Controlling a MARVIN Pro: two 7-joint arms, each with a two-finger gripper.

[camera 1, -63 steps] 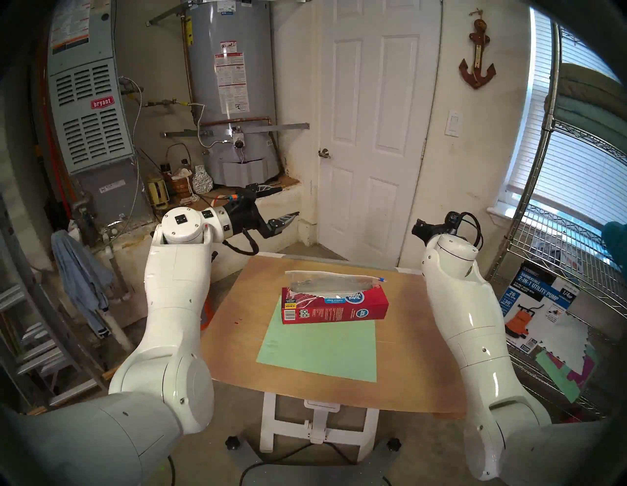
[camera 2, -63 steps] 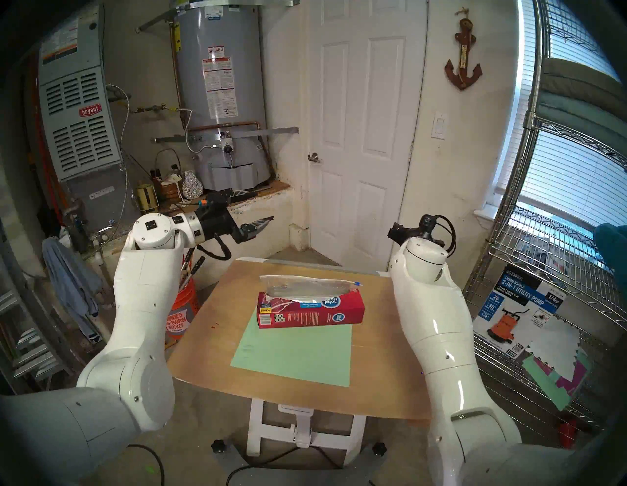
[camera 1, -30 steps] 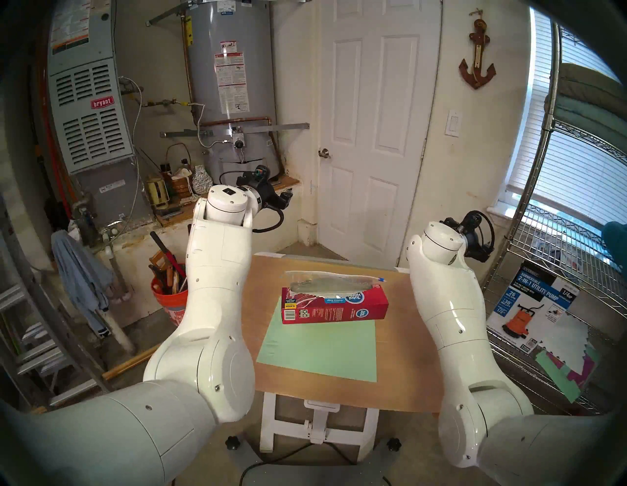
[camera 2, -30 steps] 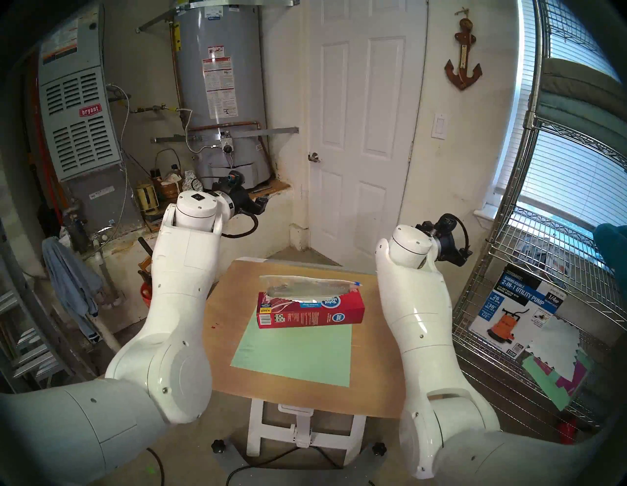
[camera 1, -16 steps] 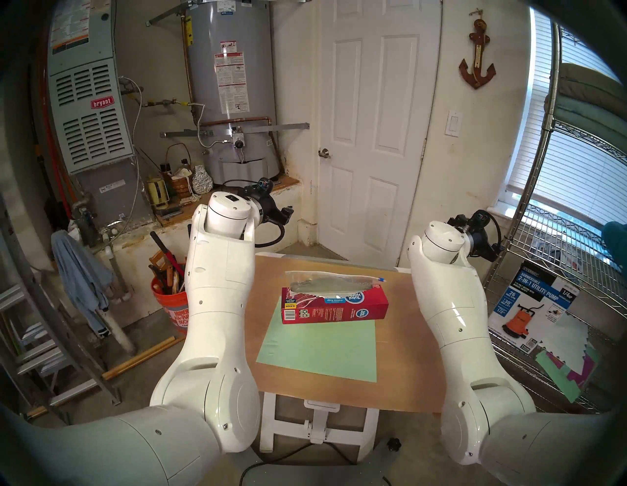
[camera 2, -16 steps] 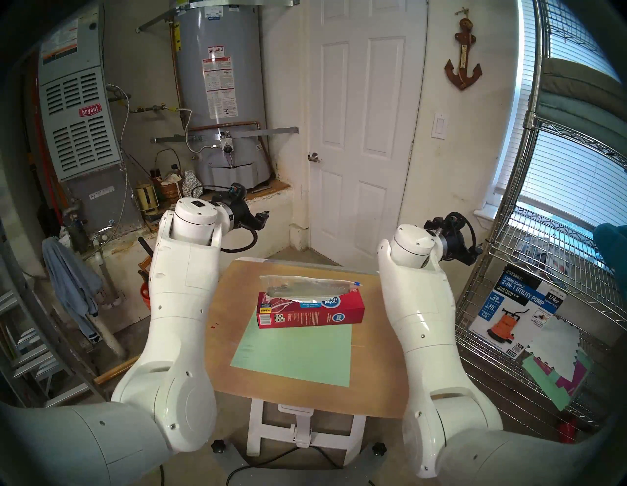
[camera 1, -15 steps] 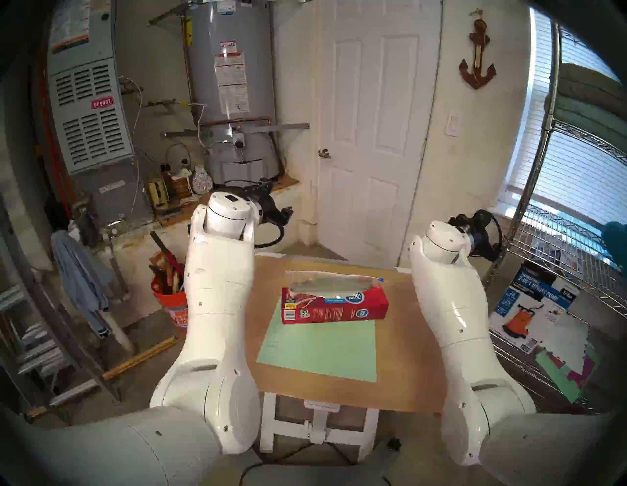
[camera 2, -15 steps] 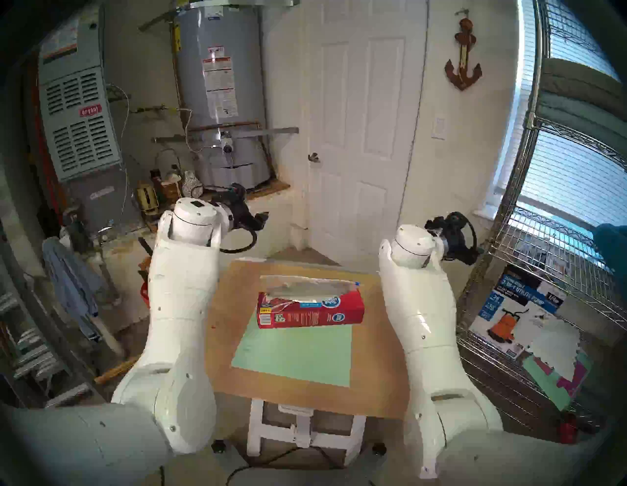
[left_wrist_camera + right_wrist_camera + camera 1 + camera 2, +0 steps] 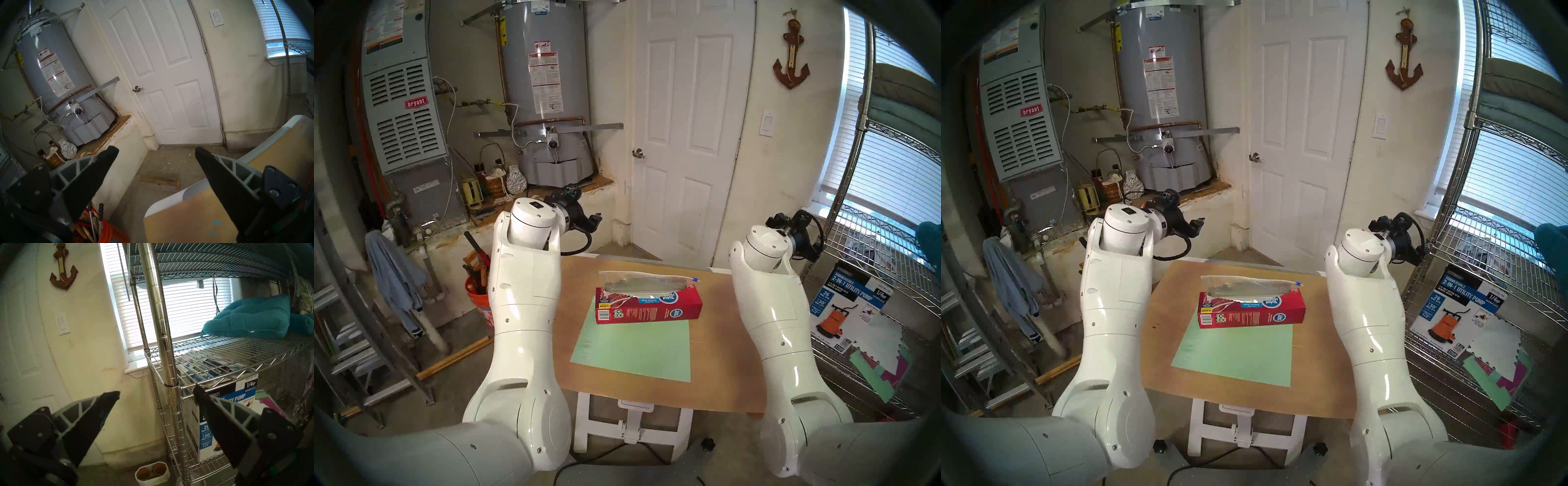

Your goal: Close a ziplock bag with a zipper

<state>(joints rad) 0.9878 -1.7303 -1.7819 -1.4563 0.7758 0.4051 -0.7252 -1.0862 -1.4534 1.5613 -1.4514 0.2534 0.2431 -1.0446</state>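
Note:
The clear ziplock bag [image 9: 639,283] lies across the back top of a red cardboard box [image 9: 650,307] on the wooden table [image 9: 714,356]. Its mouth gapes along the whitish rim. The small blue-and-white zipper [image 9: 696,279] sits at the bag's right end. My left gripper [image 9: 155,150] is open and empty, raised past the table's far left corner and pointing at the door. My right gripper [image 9: 156,391] is also open and empty, off the table's right side, with a wire shelf post between its fingertips in that view. Neither gripper is near the bag.
A green sheet [image 9: 633,346] lies on the table under the box's front. The chrome wire shelf [image 9: 163,327] with a pump carton [image 9: 846,305] stands close to the right gripper. An orange bucket of tools [image 9: 480,298] stands under the left wrist, with the water heater [image 9: 548,85] behind it.
Both arms swung in beside the table and the wrists turned to point away. In the last half second each forearm drifted slightly outward. Bag and box are unchanged, and both grippers are still open.

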